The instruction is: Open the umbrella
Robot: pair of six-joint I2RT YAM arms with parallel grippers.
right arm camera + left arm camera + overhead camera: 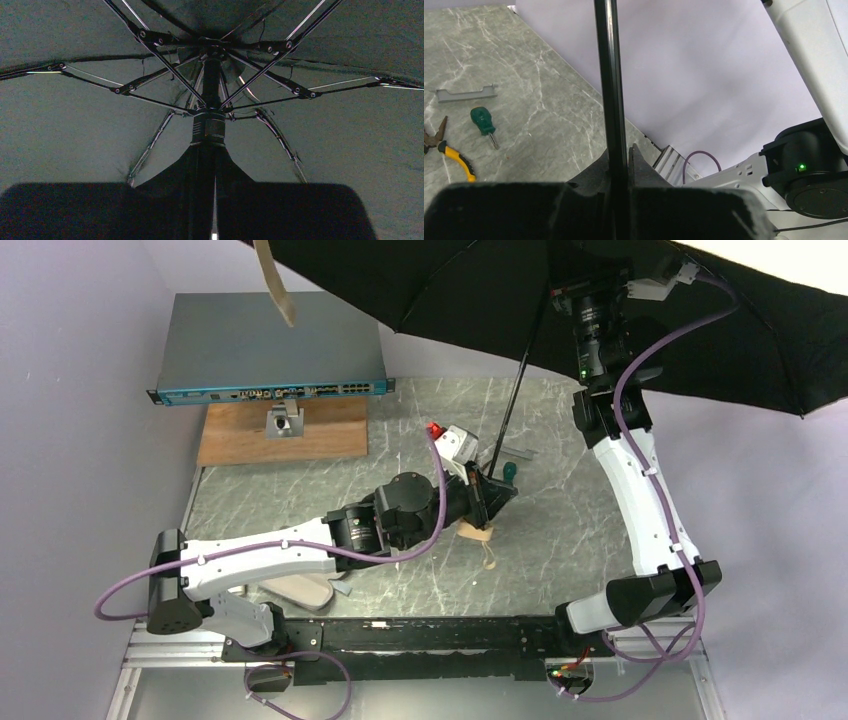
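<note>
Black fabric fills the top of the overhead view: the umbrella is spread open. Its shaft slants down to frame centre, where it is clamped by the left gripper. The right gripper is raised under the canopy. In the left wrist view the shaft is pinched between closed fingers; a screwdriver lies at left. In the right wrist view the shaft is gripped just below the runner.
</note>
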